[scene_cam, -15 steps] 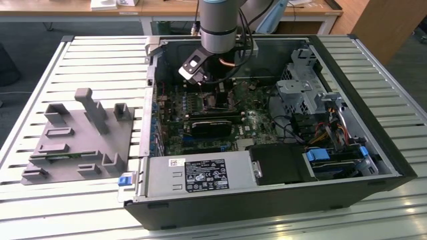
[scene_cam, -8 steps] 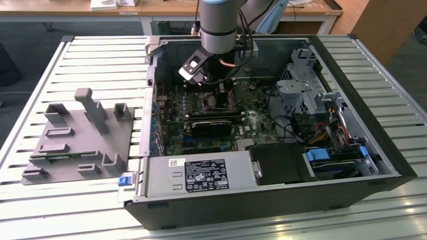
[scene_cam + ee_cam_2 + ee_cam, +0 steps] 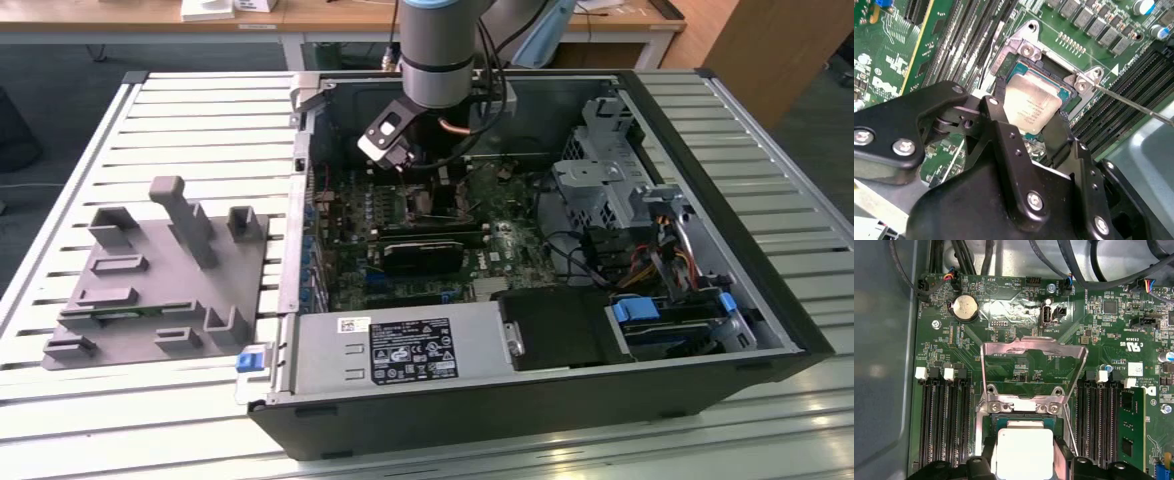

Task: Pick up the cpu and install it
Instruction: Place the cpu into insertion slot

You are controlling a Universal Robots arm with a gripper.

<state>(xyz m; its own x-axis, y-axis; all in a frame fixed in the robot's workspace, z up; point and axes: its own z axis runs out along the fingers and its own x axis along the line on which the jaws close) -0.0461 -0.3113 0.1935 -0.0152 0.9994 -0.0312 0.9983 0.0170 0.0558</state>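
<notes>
Black gripper (image 3: 1029, 119) clamped on the cpu (image 3: 1031, 105), right over the open motherboard socket (image 3: 1046, 70).
Across the exterior view, from its left to its right: grey plastic fixture (image 3: 154, 270) with upright posts on the slatted counter (image 3: 80, 420), well apart from the gripper; then the open computer case (image 3: 534, 410), arm (image 3: 438, 50) reaching down inside to the green motherboard (image 3: 347, 290). In both wrist views, jaws narrowed to the chip's width, one finger (image 3: 988, 456) against each of two opposite edges, silvery top facing up, hinged metal frame (image 3: 1034, 347) folded open just beside. Seated or just above the socket: cannot tell.
</notes>
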